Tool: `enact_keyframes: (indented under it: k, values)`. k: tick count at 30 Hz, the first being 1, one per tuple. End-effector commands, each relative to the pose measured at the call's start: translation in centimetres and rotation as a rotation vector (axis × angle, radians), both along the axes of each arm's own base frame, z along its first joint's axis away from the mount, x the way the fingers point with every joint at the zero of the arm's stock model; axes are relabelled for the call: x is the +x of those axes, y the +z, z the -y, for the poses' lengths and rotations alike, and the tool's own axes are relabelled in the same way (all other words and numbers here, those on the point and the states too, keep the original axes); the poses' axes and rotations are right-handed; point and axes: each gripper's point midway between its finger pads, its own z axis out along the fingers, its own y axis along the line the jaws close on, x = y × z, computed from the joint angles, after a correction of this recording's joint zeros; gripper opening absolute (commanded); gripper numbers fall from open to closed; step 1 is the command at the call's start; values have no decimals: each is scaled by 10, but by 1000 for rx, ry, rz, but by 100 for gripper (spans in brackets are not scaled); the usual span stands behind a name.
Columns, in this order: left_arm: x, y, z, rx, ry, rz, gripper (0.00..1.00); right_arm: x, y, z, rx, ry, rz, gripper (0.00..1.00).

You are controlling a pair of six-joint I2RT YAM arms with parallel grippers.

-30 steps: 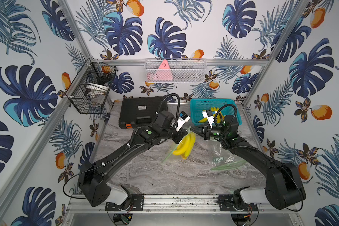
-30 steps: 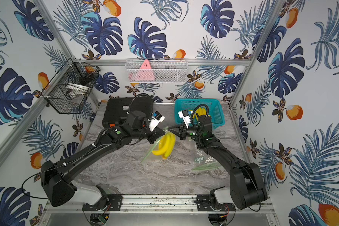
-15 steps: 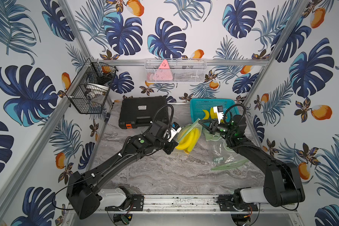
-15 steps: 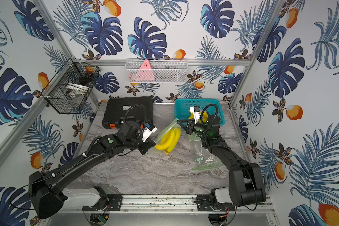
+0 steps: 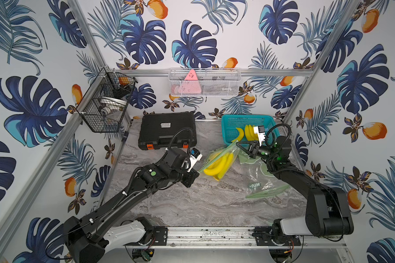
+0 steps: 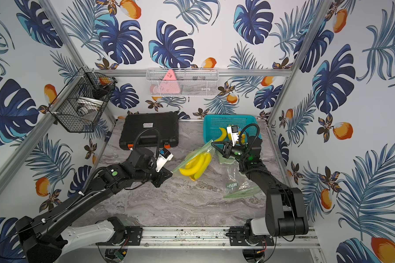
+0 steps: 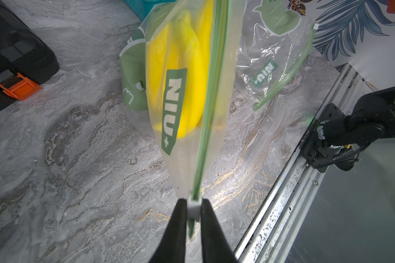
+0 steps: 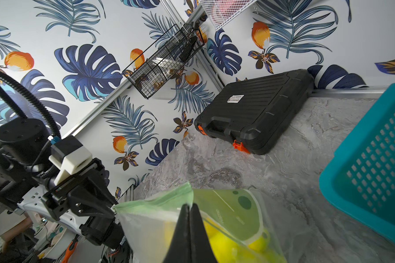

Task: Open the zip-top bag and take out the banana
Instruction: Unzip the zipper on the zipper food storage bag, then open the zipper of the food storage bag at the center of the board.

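Above bare table (image 5: 180, 205), bag (image 5: 228, 151) edge stretched between left tool (image 5: 198, 171), right tool (image 5: 237, 144).

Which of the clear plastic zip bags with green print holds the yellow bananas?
The clear zip-top bag stretched between the left fingers and right fingers; the other bags lie flat, empty, on the marble table.

Black case (image 5: 167, 133), teal basket (image 5: 246, 119)

Lab robot cell — aluminium frame (image 5: 271, 72)
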Motion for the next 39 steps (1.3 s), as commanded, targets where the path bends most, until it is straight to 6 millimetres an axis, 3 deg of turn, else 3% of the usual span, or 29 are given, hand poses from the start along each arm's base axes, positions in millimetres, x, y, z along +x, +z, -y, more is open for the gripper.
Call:
enact_keyframes:
  k: [1,4,6,10,14,19,23,32,39]
  values:
    - [9,25,5,-31,16,32,48,-2,12,-2,21,14,73,0]
    - [26,60,27,-101,-29,94,55,-9,6,-5,50,47,61,0]
    - [36,67,42,-123,-69,104,55,-13,3,-7,69,73,46,0]
    - [44,47,75,-168,-151,17,54,-12,3,-7,93,78,33,0]
    - [49,23,89,-163,-156,11,55,-12,4,-7,94,81,35,0]
    - [59,-7,94,-102,-154,-16,56,-15,3,-8,94,99,27,0]
    - [65,-16,99,-98,-156,-18,57,-18,3,-9,105,113,21,0]
    - [72,1,92,-79,-147,42,59,-20,-6,-9,87,122,2,0]
    - [76,-8,85,-53,-130,38,58,-19,-6,-9,84,127,-2,0]
